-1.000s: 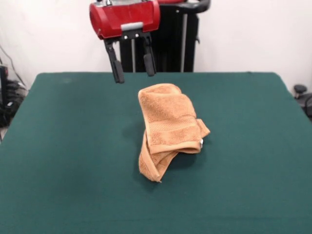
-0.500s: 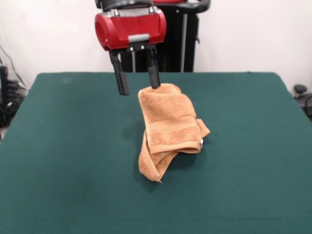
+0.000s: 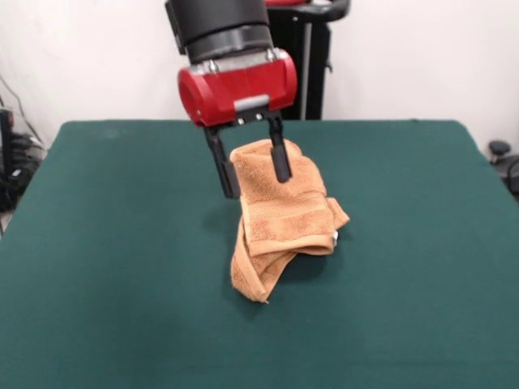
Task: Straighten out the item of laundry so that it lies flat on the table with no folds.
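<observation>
The small orange-tan terry-cloth towel lies crumpled and folded over itself on the large dark green felt-topped table, its lower folds extending nearer the camera than the jaws. The black two-finger gripper stands with jaws apart, in view across the towel's left edge: one finger overlaps the cloth, the other sits just beside its edge. Above the jaws is the red and black arm.

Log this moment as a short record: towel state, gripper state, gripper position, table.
towel: the item of laundry lies crumpled and folded over itself, not flat
gripper: the gripper is open, holding nothing
gripper position: fingers straddle the towel's left edge in view; contact cannot be told
table: the table, dark green top, towel near its middle
task status: not done
</observation>
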### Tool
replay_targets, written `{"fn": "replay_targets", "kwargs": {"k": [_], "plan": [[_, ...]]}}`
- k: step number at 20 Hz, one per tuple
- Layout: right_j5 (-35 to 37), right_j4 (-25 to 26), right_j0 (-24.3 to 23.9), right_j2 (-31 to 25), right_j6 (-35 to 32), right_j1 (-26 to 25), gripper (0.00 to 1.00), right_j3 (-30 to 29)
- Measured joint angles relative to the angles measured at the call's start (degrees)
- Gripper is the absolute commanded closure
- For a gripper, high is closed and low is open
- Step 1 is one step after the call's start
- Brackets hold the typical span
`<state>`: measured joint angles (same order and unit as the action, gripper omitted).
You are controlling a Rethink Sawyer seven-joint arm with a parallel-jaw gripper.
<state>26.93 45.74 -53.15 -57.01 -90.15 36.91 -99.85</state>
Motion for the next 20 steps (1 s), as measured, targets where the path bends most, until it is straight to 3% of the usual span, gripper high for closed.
{"fn": "replay_targets", "kwargs": {"k": [8, 20], "plan": [[2.65, 0.26, 1.49, 0.07, 0.00, -3.50, 0.00, 3.11], [5.10, 1.82, -0.87, 0.07, 1.38, -5.76, 0.00, 5.22]]}}
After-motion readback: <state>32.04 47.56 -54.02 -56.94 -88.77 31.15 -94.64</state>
